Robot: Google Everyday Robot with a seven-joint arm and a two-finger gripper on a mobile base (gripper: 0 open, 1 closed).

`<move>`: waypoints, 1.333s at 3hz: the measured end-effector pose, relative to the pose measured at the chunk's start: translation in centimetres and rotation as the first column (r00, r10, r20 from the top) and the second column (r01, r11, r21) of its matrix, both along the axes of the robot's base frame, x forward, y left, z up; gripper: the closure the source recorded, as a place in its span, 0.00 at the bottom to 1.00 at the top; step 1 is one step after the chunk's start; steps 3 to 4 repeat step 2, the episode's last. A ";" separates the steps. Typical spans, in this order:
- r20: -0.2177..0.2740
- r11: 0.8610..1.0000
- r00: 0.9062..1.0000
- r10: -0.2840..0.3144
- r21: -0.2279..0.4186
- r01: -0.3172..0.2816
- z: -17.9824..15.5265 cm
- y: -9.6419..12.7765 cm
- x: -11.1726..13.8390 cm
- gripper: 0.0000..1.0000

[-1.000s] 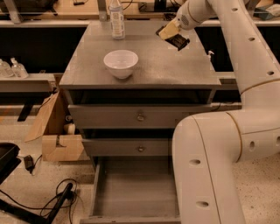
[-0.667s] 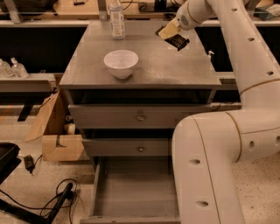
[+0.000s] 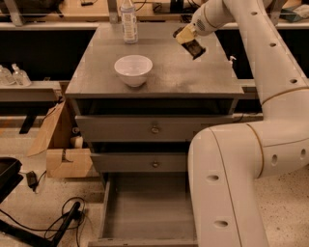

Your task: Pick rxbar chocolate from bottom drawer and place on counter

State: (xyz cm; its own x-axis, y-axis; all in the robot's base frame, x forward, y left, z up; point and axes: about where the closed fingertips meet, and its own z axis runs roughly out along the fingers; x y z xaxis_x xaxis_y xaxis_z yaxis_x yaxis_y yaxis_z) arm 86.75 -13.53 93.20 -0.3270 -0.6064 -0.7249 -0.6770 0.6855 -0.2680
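My gripper [image 3: 189, 40] is over the back right part of the counter [image 3: 193, 79], opening over the rxbar chocolate [image 3: 195, 48], a small black bar that is tilted just above the grey top. The bottom drawer [image 3: 145, 212] is pulled open below the two knobbed drawers. The part of its tray that shows holds nothing. My white arm covers its right side.
A white bowl [image 3: 133, 70] stands on the counter's left middle and a clear bottle [image 3: 128, 20] at its back. A cardboard box [image 3: 63, 161] and cables [image 3: 58, 222] lie on the floor to the left. A wooden bench [image 3: 72, 7] runs behind.
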 end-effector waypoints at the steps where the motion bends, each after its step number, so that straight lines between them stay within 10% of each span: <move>1: -0.005 1.000 1.000 0.002 0.000 -0.002 -0.4 0.2 0.1 0.00; 4: -0.005 1.000 1.000 0.002 0.000 -0.002 -0.4 0.2 0.1 0.00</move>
